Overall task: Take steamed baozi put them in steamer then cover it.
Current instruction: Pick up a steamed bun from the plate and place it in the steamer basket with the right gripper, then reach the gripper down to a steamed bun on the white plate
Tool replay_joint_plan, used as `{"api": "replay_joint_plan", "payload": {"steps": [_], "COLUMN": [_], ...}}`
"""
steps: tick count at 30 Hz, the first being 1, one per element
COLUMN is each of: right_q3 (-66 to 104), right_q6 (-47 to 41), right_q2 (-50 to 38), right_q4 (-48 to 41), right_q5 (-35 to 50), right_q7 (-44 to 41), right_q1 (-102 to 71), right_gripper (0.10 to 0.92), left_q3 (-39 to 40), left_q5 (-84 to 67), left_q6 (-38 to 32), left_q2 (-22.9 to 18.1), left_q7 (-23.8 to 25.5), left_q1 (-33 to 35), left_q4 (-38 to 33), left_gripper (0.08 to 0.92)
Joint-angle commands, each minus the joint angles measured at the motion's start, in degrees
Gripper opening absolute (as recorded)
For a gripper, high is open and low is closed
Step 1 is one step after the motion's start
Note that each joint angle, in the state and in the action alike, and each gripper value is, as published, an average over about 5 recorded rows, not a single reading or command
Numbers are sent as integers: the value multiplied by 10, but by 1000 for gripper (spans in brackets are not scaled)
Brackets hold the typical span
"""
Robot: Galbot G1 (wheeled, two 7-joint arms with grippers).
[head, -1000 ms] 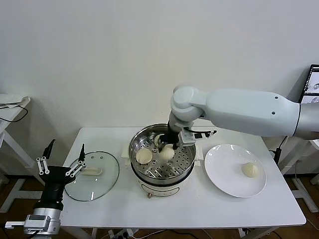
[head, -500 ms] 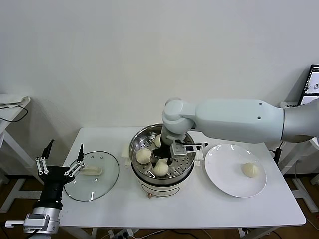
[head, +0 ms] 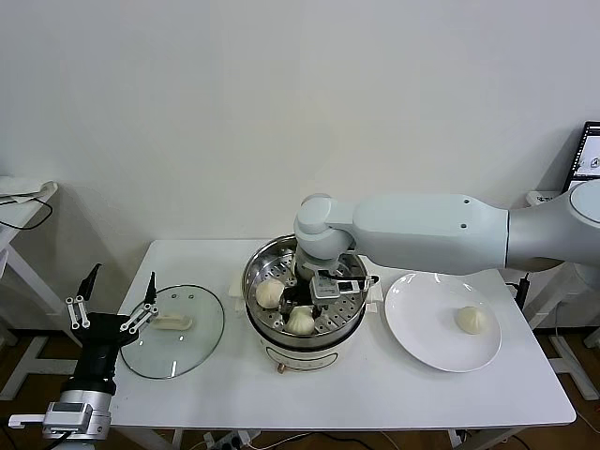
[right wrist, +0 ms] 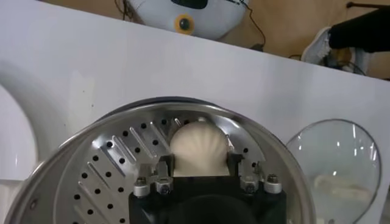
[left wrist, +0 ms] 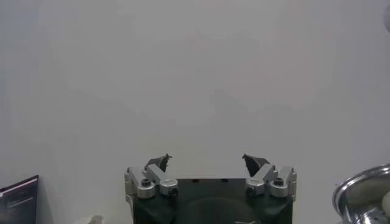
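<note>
The steamer (head: 254, 273) stands mid-table on its cream base. My right gripper (head: 302, 314) reaches down into it, opening around a cream-white baozi (head: 300, 322) that rests low at the front of the perforated tray. In the right wrist view the fingers (right wrist: 163, 165) are on both sides of this baozi (right wrist: 198, 145) over the tray (right wrist: 116, 164). A second baozi (head: 270, 294) lies at the tray's left. A third is mostly hidden behind the arm. One baozi (head: 471, 320) lies on the white plate (head: 422, 309). My left gripper (head: 114, 302) is open and parked off the table's left.
The round glass lid (head: 192, 337) with a white handle lies flat on the table left of the steamer; it also shows in the right wrist view (right wrist: 334, 152). The left wrist view shows the open left gripper (left wrist: 207, 161) facing a bare wall.
My right gripper has moved down and toward the front of the tray with the baozi, from above the tray's middle to low on it. The left arm has not moved.
</note>
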Motion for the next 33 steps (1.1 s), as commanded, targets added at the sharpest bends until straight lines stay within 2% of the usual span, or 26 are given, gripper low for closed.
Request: {"api": "replay_joint_plan", "payload": {"steps": [1, 5, 11, 17, 20, 25, 33], "right_q3": [4, 14, 20, 13, 21, 61, 207], "right_q6": [-7, -10, -38, -184, -261, -329, -349], "right_q2": [-3, -32, -119, -255, -312, -376, -401], "right_q4": [-6, -2, 3, 19, 13, -28, -127], "right_q5": [12, 23, 70, 180, 200, 166, 45], "right_q7": [-10, -13, -38, -107, -128, -154, -179], "right_q1": [1, 25, 85, 107, 88, 18, -146], "right_gripper": [754, 815, 822, 823, 823, 823, 823], "left_q3": [0, 2, 10, 23, 32, 45, 56], "left_q5": [0, 1, 4, 11, 17, 25, 32], "left_q6": [1, 1, 2, 2, 1, 0, -2], "left_q2": [-1, -2, -4, -5, -5, -6, -8], "left_q7": [0, -1, -2, -5, -6, -7, -8], "left_q1": [1, 2, 6, 10, 13, 17, 18], "left_q4": [-1, -2, -11, -19, -21, -23, -22], "left_gripper": [823, 823, 823, 823, 823, 823, 823]}}
